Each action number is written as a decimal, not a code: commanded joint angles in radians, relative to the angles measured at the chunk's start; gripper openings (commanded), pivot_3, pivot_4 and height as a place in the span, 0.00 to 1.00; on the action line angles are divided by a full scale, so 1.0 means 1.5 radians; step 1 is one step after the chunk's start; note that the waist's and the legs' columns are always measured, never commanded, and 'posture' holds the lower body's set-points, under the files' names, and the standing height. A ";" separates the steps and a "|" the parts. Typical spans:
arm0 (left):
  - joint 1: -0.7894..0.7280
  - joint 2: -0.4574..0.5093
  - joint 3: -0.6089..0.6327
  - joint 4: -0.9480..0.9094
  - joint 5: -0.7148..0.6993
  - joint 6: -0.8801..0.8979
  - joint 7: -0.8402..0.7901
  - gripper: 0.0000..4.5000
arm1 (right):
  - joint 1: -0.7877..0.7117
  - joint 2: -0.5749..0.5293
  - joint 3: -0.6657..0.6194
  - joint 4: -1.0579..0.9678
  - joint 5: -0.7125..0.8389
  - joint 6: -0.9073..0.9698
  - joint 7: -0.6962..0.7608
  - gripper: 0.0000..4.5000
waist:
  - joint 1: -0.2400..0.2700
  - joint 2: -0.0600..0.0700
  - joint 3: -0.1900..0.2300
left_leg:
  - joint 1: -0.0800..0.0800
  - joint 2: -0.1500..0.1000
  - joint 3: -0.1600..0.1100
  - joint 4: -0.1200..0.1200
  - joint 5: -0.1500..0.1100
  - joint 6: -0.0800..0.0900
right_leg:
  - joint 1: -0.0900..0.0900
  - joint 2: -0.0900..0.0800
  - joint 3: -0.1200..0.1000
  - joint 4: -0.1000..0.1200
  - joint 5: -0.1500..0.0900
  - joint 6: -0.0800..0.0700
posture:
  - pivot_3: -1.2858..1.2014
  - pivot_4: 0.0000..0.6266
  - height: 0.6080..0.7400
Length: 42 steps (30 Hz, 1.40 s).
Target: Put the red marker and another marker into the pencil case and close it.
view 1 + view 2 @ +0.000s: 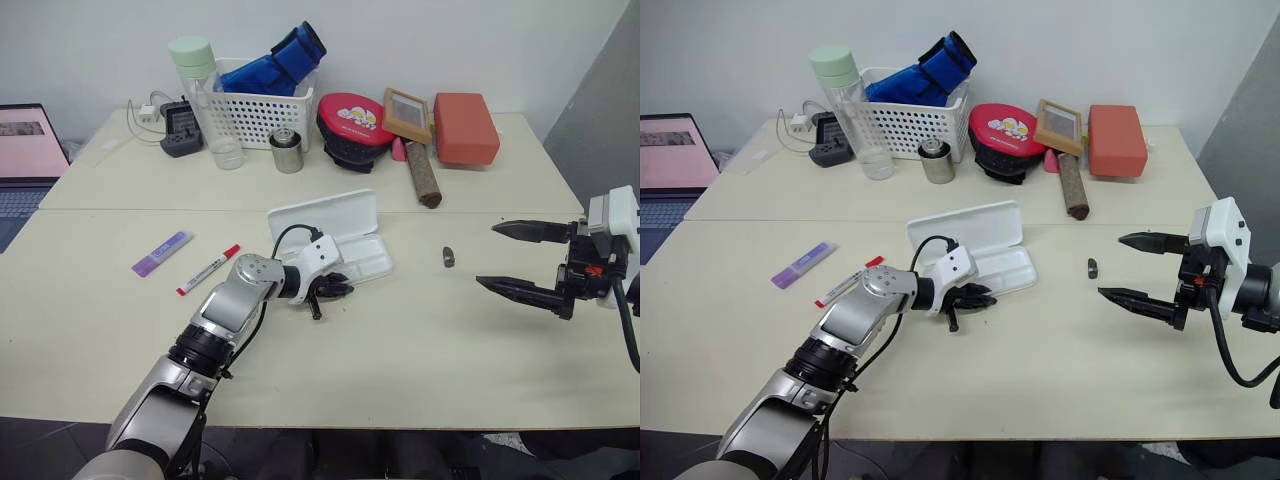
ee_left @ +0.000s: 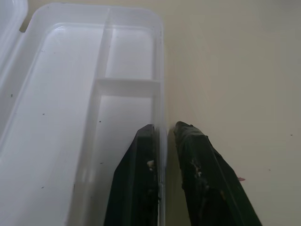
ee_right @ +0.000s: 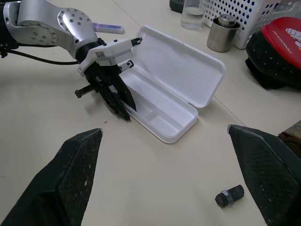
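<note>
Both fingers (image 2: 136, 179) astride pencil case (image 1: 350, 258) wall

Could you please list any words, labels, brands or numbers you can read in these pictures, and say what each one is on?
None can be read.
Red round case: white print and cartoon figures, too small.
Red marker: barrel print, too small.
Purple marker: label blurred.
Laptop screen: unreadable.
</note>
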 commanded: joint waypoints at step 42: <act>0.192 0.102 -0.083 -0.335 -0.027 0.114 -0.085 0.01 | 0.076 -0.011 -0.066 -0.086 0.057 0.026 0.008 1.00 | 0.001 0.000 0.000 | 0.001 0.000 0.000 0.000 0.000 0.001 | 0.001 0.000 0.001 0.000 0.000 0.000 | 0.52 0.24 1.00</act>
